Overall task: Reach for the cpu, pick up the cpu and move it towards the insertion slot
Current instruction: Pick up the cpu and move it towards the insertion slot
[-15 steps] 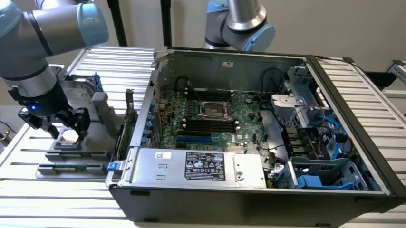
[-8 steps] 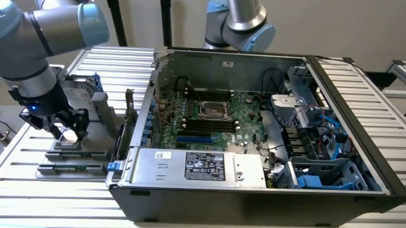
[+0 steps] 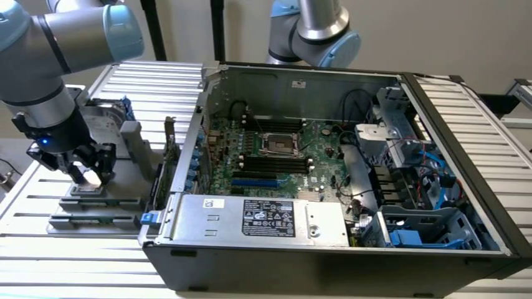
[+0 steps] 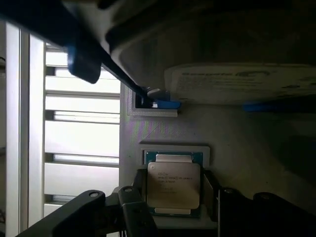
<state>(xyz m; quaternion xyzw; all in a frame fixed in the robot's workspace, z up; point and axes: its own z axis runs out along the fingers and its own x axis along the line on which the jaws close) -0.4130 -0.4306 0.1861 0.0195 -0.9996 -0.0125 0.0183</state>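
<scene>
The cpu [image 4: 174, 185], a flat square chip with a silvery top and green rim, lies in a pale grey holder [image 4: 173, 150]. My gripper [image 3: 87, 173] is lowered over it at the exterior view's left, outside the computer case. Its two dark fingers [image 4: 140, 193] stand against opposite edges of the chip, shut on it, and the chip rests in its seat. The insertion slot [image 3: 278, 144], a silvery frame with a dark centre, lies on the green board inside the open case, well toward the exterior view's right of my gripper.
A grey fixture [image 3: 91, 212] on the slatted table carries the holder, with a hard drive [image 3: 104, 121] and blue bracket behind it. The case wall [image 3: 199, 124] stands between gripper and board. Memory slots [image 3: 270, 165], a power supply [image 3: 261, 218] and a second arm [image 3: 316, 31] are nearby.
</scene>
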